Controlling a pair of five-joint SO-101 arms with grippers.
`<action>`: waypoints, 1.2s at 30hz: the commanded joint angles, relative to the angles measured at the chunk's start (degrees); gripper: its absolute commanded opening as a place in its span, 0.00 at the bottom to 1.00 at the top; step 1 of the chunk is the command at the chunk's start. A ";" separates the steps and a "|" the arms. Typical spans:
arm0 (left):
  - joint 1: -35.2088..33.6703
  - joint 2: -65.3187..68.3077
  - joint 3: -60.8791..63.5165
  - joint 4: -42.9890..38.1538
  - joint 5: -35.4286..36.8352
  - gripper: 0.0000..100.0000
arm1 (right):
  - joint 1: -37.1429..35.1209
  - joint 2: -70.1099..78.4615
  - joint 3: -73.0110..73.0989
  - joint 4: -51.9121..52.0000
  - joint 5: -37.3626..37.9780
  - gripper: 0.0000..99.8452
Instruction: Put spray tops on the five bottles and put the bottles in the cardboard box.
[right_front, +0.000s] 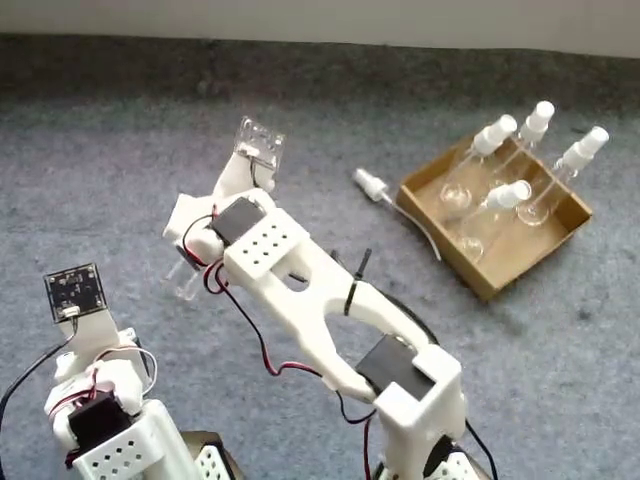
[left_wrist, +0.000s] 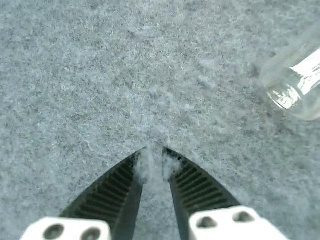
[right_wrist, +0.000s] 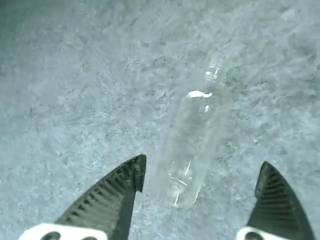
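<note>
A clear bottle (right_wrist: 192, 140) without a spray top lies on the grey carpet between the wide-apart fingers of my right gripper (right_wrist: 202, 164), which is open and hovers over its base end. From above, that bottle (right_front: 186, 284) lies under the right arm's wrist (right_front: 215, 225). My left gripper (left_wrist: 156, 151) hangs just over the carpet, fingers nearly together with nothing between them, and the bottle's base (left_wrist: 295, 82) lies off to one side. A loose spray top (right_front: 372, 185) with its long tube lies next to the cardboard box (right_front: 560, 236), which holds several capped bottles (right_front: 480, 150).
The right arm (right_front: 330, 300) stretches diagonally across the middle of the carpet. The left arm (right_front: 95, 400) stands at the near left corner. Open carpet lies to the far left and in front of the box.
</note>
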 joint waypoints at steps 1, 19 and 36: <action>1.10 -0.13 -0.22 -1.05 0.62 0.00 | -1.01 1.45 -2.77 -2.15 -4.40 0.30; 0.92 -0.13 -0.13 -1.05 0.53 0.00 | -0.48 13.93 -4.62 -11.91 -5.63 0.29; 1.19 -0.13 0.48 -1.32 0.53 0.00 | 7.16 13.58 -4.88 -2.33 7.91 0.05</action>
